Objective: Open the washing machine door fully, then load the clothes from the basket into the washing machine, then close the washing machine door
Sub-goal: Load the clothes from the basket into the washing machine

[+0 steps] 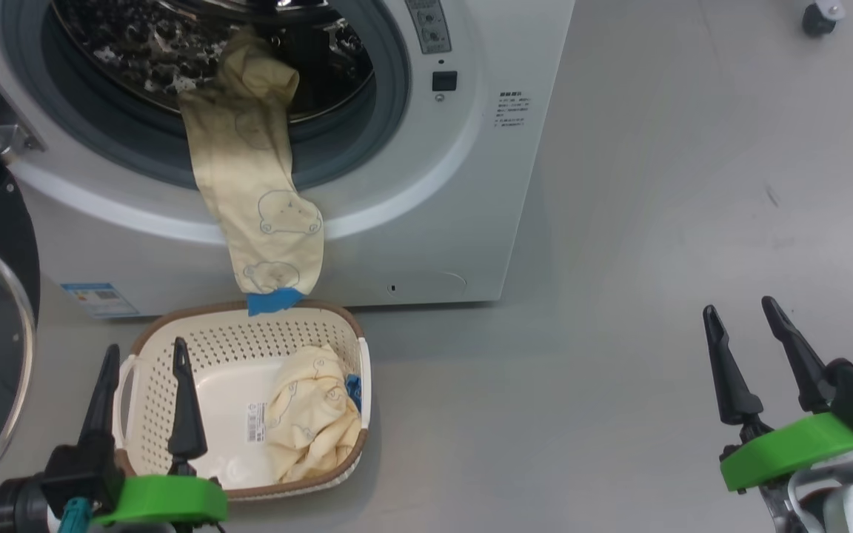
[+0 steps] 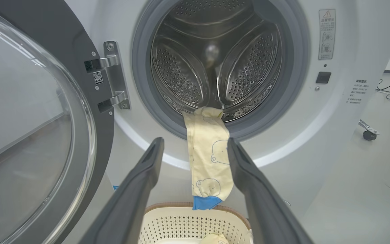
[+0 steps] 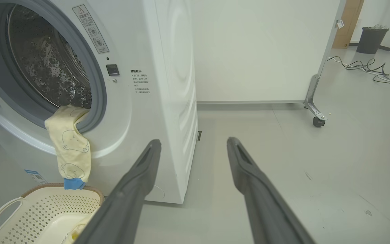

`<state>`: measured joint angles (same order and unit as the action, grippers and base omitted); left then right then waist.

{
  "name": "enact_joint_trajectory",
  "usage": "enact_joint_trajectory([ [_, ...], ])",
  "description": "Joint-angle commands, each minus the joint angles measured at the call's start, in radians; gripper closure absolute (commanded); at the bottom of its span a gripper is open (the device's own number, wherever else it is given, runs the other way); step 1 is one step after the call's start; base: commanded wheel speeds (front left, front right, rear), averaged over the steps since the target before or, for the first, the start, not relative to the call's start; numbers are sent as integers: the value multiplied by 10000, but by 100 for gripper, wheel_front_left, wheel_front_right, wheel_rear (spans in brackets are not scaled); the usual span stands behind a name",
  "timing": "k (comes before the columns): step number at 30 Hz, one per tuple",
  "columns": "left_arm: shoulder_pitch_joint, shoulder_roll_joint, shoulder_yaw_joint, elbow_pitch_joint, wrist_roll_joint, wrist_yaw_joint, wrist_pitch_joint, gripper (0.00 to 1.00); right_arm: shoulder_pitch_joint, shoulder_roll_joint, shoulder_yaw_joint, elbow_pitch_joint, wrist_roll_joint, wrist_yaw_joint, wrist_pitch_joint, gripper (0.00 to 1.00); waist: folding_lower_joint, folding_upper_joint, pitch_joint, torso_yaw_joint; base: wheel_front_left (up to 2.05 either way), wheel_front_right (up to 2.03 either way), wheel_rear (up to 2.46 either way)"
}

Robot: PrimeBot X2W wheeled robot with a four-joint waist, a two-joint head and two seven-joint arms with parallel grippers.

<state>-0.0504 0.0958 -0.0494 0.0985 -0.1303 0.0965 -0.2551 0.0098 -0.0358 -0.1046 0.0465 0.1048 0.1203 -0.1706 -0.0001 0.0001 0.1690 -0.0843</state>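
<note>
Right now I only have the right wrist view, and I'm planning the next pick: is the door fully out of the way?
Observer: Yes. The washing machine door stands wide open on its hinge, at the robot's left.
Operator: Where is the left gripper?
Observer: The left gripper is open and empty, at the left end of the basket.
Operator: How much is left in there?
Observer: One crumpled garment lies against the basket's right side; the rest of the floor is bare.
</note>
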Motion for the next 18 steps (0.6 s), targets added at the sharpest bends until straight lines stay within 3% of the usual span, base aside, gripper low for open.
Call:
enact_joint_trajectory([
  [1, -6, 22, 272, -260, 131, -77, -66, 0, -8, -144, 206, -448, -66, 104, 96, 0, 1, -1, -504, 110, 0, 0, 0],
  [18, 593, -208, 73, 174, 279, -365, -66, 0, 789, -144, 336, -1055, -35, 104, 633, 0, 1, -1, -1344, 228, 0, 0, 0],
])
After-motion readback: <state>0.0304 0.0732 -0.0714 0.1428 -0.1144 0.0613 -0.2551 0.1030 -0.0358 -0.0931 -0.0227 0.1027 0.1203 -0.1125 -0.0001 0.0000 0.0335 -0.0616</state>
